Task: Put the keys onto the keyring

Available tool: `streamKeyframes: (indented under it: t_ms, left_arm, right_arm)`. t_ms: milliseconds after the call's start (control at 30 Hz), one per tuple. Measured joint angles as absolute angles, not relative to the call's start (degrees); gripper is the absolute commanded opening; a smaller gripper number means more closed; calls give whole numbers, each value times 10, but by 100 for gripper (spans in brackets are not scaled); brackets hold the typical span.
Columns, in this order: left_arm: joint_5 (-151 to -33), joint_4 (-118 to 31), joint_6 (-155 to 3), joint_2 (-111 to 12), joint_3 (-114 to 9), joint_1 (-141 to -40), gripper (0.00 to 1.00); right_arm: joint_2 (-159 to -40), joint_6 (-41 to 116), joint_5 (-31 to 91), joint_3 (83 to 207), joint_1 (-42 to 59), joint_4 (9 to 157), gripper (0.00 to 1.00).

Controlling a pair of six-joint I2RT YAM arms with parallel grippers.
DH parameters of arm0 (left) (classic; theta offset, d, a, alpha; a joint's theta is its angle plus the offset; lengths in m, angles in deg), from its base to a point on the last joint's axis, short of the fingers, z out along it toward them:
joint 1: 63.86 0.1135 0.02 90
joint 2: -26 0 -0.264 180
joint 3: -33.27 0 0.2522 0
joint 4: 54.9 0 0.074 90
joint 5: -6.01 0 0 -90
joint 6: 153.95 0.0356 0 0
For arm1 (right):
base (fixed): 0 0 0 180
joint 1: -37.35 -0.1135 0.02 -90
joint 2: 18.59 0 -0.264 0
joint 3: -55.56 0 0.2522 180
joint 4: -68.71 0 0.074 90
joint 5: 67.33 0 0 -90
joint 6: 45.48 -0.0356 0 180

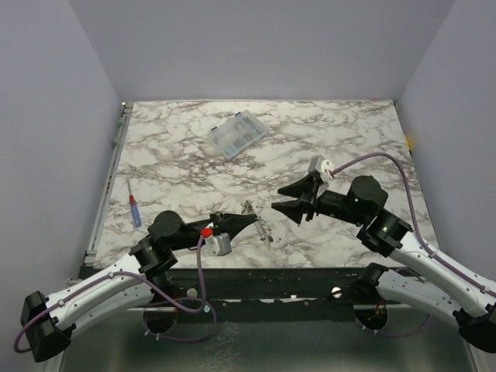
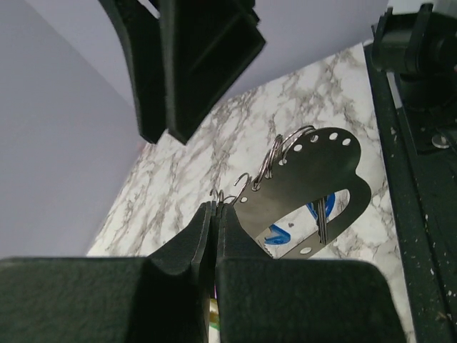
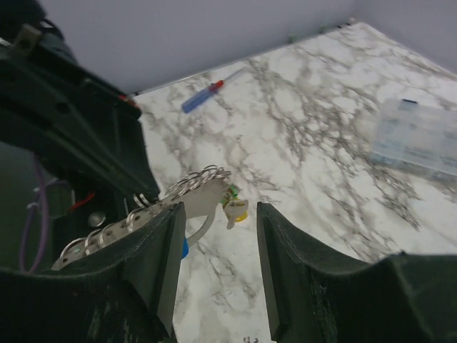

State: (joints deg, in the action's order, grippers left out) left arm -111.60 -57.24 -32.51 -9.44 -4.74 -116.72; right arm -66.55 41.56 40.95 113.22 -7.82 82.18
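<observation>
Pale, hole-lined keyring (image 3: 200,199) tilted – green-yellow keys (image 3: 235,206) at its tip

Your overhead view is evenly and softly lit: the marble worktop (image 1: 325,139) reads bright, with only faint shadows under the arms. In your left wrist view, the left hand (image 2: 216,209) and the keyring (image 2: 300,182) show as dark, backlit shapes against the pale marble. Your right wrist view is soft, the clear box (image 3: 418,139) blurred and the right hand (image 3: 218,211) dim and out of focus.

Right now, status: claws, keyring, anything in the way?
Left claw shut on keyring. Right claw open, facing it. Keys at its edge. Screwdriver, box well aside.
</observation>
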Motion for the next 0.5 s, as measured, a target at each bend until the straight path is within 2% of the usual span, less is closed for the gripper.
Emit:
streamKeyframes:
  t_ms: [233, 500]
  left_arm:
    - [-1116, -652, -391, -66, -17, -1167, 0]
    - [-1119, -672, -414, -59, -14, -1167, 0]
  right_arm:
    - [-680, 428, 559, 1103, -78, 743, 44]
    - [-704, 430, 643, 1102, -78, 714, 42]
